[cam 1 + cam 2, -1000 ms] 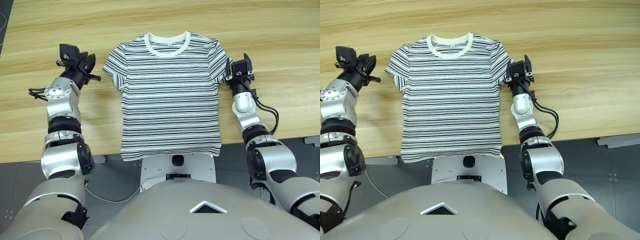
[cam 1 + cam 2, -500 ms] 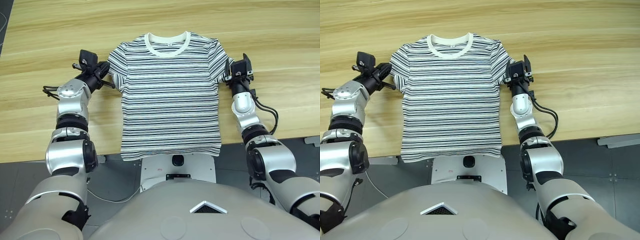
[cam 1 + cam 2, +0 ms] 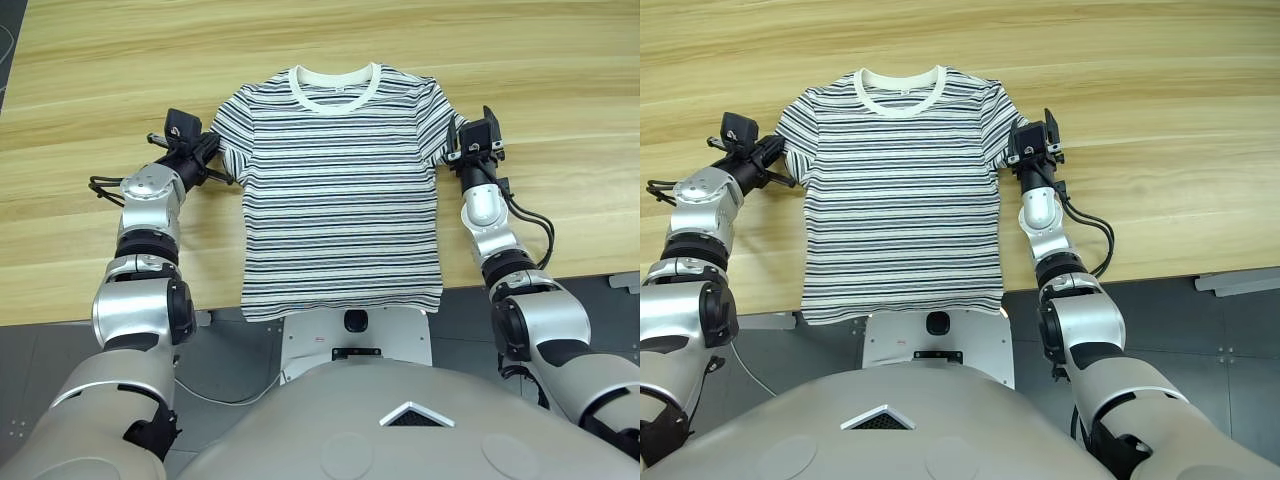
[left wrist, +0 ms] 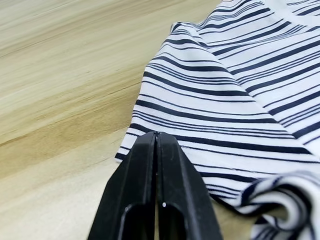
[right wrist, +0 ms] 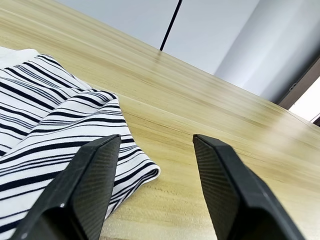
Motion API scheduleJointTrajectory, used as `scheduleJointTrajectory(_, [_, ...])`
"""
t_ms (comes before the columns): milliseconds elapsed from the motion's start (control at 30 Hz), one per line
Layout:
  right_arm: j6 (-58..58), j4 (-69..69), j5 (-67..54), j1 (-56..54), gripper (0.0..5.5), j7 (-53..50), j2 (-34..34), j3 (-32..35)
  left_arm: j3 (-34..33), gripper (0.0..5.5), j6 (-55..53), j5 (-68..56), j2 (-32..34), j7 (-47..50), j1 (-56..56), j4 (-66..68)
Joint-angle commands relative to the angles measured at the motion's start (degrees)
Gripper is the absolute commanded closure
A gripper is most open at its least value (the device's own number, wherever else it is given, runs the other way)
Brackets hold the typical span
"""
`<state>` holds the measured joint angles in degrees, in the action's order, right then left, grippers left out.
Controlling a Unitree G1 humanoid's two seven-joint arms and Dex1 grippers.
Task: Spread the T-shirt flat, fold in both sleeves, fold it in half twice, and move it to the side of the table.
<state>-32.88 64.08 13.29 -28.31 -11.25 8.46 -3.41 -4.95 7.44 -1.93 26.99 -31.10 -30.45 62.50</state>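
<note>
A black-and-white striped T-shirt (image 3: pixel 340 190) lies spread flat on the wooden table (image 3: pixel 560 80), its cream collar on the far side. Both short sleeves stick out to the sides. My left gripper (image 4: pixel 156 134) is shut, and its tips rest at the hem of the left sleeve (image 3: pixel 228 150); I see no cloth between the fingers. My right gripper (image 5: pixel 156 142) stands open beside the right sleeve (image 5: pixel 75 125), with the sleeve's outer corner lying between its fingers.
The shirt's bottom hem (image 3: pixel 340 305) reaches the table's front edge and hangs slightly over it. Bare wood stretches to both sides and behind the shirt. A pale wall and a dark frame (image 5: pixel 170 25) stand past the table's far edge.
My left arm has swung inward from the bare wood to the left sleeve, so its tips now meet the hem. The right arm and the shirt have stayed almost still.
</note>
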Motion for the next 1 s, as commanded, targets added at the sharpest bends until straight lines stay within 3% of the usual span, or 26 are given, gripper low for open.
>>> scheduleJointTrajectory(33, [-0.3, -0.4, 0.0, -0.3, 2.82, 0.0, -0.3, -0.2, -0.5, 5.39, 0.4, -0.9, -0.1, -1.9, 0.7, -2.4])
scheduleJointTrajectory(167, [-0.3, -0.3, 0.0, -0.4, 2.82, 0.0, -0.3, -0.3, -0.8, 5.39, 0.5, -1.1, -0.2, -0.4, 0.7, -3.3])
scheduleJointTrajectory(700, [-0.1, -0.1, 0.0, -0.5, 2.82, 0.0, -0.4, -0.4, -0.7, 2.73, 0.9, 0.2, 1.0, 4.6, -0.9, 0.1])
scheduleJointTrajectory(1000, [-0.1, -0.1, 0.0, -0.6, 2.82, 0.2, -0.4, -0.4, -3.3, 2.73, -0.7, -2.5, -0.2, 2.2, -2.6, 4.8])
